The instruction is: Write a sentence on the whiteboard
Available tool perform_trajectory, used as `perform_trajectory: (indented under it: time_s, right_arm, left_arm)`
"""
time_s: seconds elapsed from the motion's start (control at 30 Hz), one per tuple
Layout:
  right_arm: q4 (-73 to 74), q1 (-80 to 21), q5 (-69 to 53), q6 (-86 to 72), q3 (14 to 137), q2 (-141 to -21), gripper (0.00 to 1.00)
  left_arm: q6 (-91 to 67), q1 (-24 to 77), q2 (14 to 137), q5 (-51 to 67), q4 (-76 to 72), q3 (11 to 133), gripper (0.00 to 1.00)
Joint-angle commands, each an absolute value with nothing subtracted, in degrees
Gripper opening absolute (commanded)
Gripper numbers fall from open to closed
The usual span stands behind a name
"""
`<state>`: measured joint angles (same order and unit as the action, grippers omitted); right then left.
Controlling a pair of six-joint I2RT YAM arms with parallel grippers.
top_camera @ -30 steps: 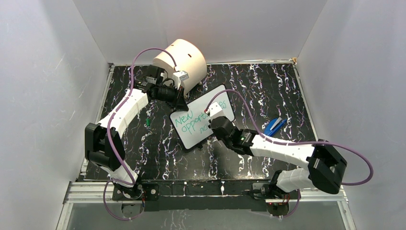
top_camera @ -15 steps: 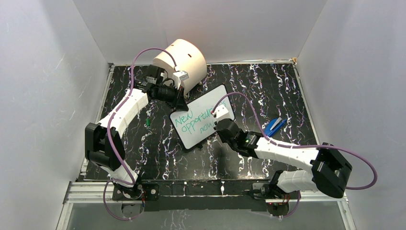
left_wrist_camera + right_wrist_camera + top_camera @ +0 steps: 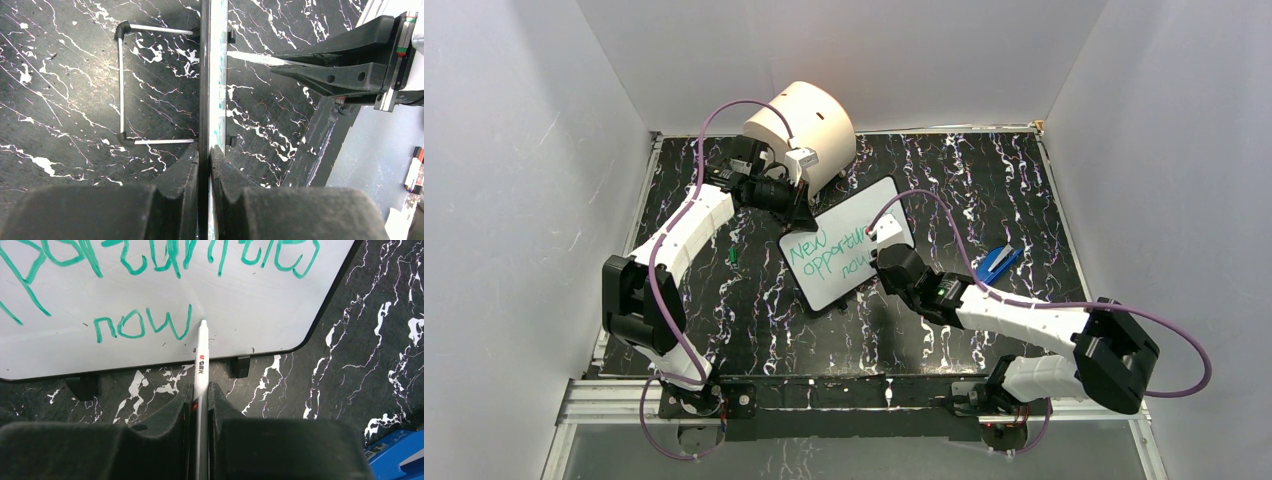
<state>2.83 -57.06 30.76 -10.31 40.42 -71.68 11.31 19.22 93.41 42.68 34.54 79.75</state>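
The whiteboard (image 3: 874, 205) stands tilted at the table's middle on a wire stand (image 3: 122, 90). Its sentence (image 3: 829, 252) is in green marker; "now" (image 3: 135, 326) is the last word on the whiteboard (image 3: 260, 305). My left gripper (image 3: 802, 215) is shut on the board's far left edge; in the left wrist view the left gripper (image 3: 204, 152) pinches the whiteboard (image 3: 216, 75), seen edge-on. My right gripper (image 3: 886, 262) is shut on a white marker (image 3: 201, 357). In the right wrist view, the right gripper (image 3: 200, 388) holds the marker's tip at the board just right of "now".
A big cream cylinder (image 3: 802, 125) sits behind the left gripper at the back. A blue object (image 3: 997, 262) lies right of the board, next to the right arm, and shows as a blue corner (image 3: 395, 460). A small green cap (image 3: 735, 256) lies left of the board.
The right gripper moved right and toward the near edge with the marker, and the last word grew from "no" to "now". The left gripper kept its hold on the board's edge.
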Motion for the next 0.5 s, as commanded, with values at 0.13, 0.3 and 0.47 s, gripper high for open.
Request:
perform_trajectory:
  time_s: [0.13,0.3,0.47]
  right_arm:
    - [-3.2,-55.5,28.7,-9.5,41.0,-73.2,0.0]
    - [-2.1,-55.4,28.2,-9.6,40.8,-72.3,0.0]
    - [1.9,-55.4,28.6,-9.7,40.5,-67.2,0.0]
  left_arm:
    - [13.3,20.0,95.5,40.7,38.8,79.6,0.0]
    - [13.2,20.0,95.4,40.2,38.8,79.7,0.0]
    - [12.7,20.1,95.1,39.3,38.8,80.6,0.02]
